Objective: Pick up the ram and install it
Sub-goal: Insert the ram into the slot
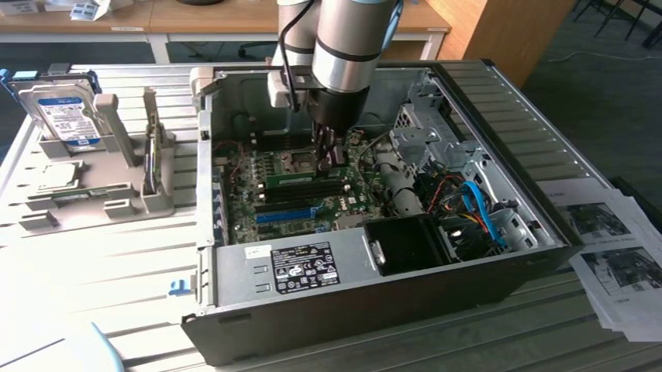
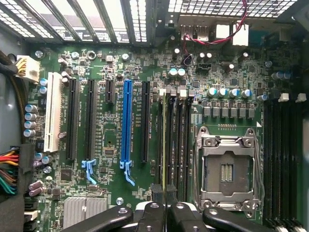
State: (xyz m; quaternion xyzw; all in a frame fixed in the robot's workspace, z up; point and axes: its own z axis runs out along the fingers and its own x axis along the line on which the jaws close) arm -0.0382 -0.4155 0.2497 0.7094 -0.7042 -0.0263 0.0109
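the work surface is a pale table (image 1: 114,256) of long ribbed slats, washed nearly white by strong light toward the exterior view's left. behind it stands a row of light wooden desks (image 1: 197,19) on white frames, with dark shadow beneath them. a tall wooden panel (image 1: 501,31) rises at the exterior view's right rear. the floor (image 1: 594,93) beside it is dark grey-blue carpet, with black chair legs (image 1: 621,15) standing on it at the far edge
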